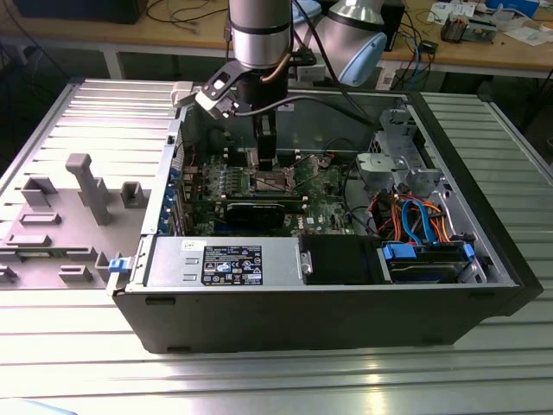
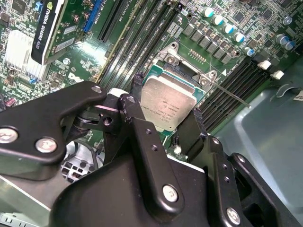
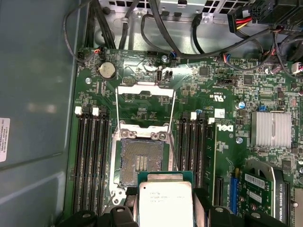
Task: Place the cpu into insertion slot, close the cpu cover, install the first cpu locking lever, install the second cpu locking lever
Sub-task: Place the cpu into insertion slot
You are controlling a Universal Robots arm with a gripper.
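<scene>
First wrist view, gripper [image 3: 165,208] pinching the cpu [image 3: 163,196] by two edges, close to the insertion slot [image 3: 142,163]

A ribbed, silvery metal table [image 1: 276,380] spreads across the exterior view, catching pale glare near its front edge. Behind it runs a wooden workbench [image 1: 518,54] strewn with cables [image 1: 173,13] and what may be small boxes [image 1: 471,30]; underneath lies shadow.

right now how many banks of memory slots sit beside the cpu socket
2. One bank of memory slots flanks one side of the insertion slot, the other bank the opposite side.
</scene>
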